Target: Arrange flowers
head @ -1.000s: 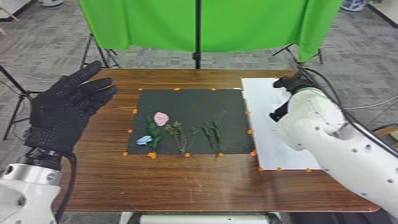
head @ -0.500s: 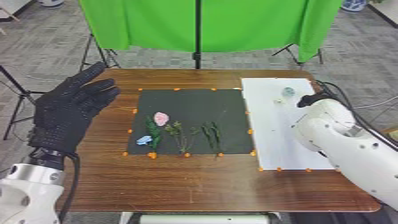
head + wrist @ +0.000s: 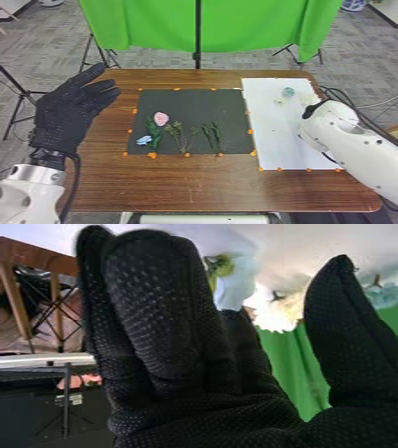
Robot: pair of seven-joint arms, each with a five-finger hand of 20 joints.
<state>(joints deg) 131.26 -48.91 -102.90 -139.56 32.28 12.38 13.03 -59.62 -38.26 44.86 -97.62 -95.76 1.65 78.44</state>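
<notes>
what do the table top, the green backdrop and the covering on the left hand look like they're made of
Table top: brown wood or wood veneer, slightly glossy, by its streaky grain and soft sheen.
Green backdrop: plain cloth, since it hangs in folds.
Left hand: black fabric glove, probably knit, by its dotted texture.

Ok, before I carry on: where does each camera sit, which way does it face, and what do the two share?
Head view: on the robot's head, facing forward and down at the table; the left hand and arm show at left, the right arm and part of the right hand at right.
Right wrist view: on the right wrist, looking along the right hand's straight fingers toward pale blooms.
Shared: right hand, pale blooms, green backdrop.
</notes>
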